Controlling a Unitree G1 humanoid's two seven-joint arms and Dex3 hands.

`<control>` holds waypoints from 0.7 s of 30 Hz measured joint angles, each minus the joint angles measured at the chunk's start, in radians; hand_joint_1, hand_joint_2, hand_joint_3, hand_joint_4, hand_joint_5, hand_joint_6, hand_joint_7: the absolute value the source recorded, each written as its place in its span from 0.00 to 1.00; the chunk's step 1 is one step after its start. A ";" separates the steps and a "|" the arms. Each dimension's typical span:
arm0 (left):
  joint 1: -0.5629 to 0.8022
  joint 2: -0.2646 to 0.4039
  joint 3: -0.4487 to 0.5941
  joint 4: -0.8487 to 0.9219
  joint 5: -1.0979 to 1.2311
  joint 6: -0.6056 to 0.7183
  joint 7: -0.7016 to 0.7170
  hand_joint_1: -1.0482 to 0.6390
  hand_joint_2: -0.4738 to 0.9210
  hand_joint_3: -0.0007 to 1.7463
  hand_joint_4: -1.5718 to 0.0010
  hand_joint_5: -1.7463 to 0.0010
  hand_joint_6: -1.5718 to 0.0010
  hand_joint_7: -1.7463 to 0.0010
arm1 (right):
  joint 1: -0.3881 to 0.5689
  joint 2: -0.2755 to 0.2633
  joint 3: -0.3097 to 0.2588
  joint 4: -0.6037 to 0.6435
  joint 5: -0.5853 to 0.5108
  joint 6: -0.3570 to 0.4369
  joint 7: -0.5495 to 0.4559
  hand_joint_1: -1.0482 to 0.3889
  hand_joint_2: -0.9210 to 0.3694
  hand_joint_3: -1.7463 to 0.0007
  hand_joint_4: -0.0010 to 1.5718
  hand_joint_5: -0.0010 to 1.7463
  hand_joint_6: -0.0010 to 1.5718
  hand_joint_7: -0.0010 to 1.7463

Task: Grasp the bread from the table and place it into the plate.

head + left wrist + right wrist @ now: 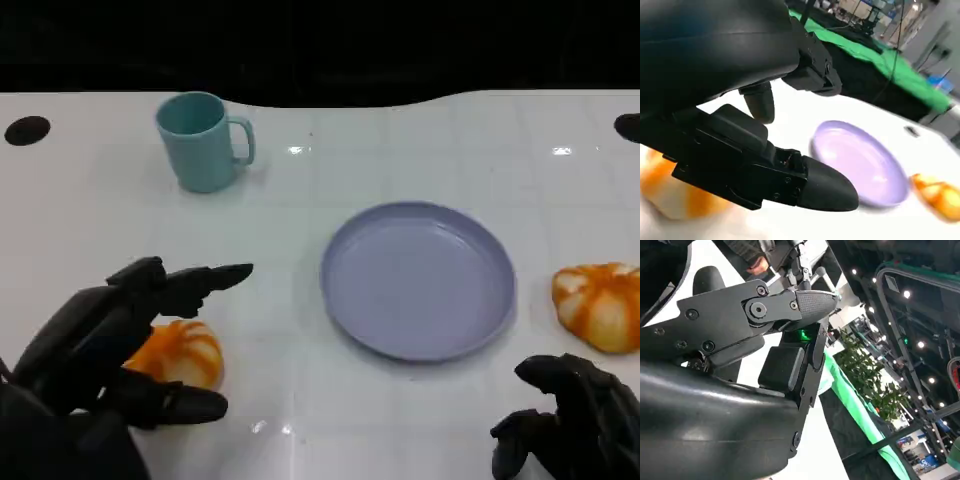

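Two orange-and-white bread rolls lie on the white bench; the nearer roll (180,354) sits just beneath the released left robot hand (120,345), left of the round lilac plate (417,280).

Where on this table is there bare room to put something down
Bare tabletop lies between the teal mug and the purple plate, and along the near edge between the left hand and right hand. It is crowded around each orange bread, left and right.

Left hand (120,345) spread, right hand (570,420) curled.
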 measured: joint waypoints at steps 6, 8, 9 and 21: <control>0.021 0.073 -0.047 -0.156 0.221 0.127 0.029 0.00 0.97 0.07 1.00 0.14 0.85 0.99 | 0.000 0.000 -0.002 0.000 0.000 0.000 -0.003 0.32 0.00 0.83 1.00 0.35 1.00 0.13; 0.021 0.095 -0.078 -0.201 0.312 0.195 0.014 0.00 0.95 0.05 1.00 0.14 0.84 0.98 | 0.000 -0.001 -0.002 0.000 0.000 0.000 -0.002 0.32 0.00 0.83 1.00 0.35 1.00 0.13; 0.021 0.102 -0.094 -0.218 0.354 0.227 0.009 0.00 0.94 0.05 1.00 0.13 0.84 0.98 | 0.000 -0.001 -0.003 0.000 0.000 0.000 -0.002 0.32 0.00 0.83 1.00 0.35 1.00 0.13; -0.043 0.120 -0.257 -0.208 0.588 0.429 -0.033 0.00 0.88 0.00 1.00 0.06 1.00 0.45 | -0.005 -0.001 -0.002 0.000 0.001 0.006 -0.005 0.32 0.00 0.85 1.00 0.35 1.00 0.13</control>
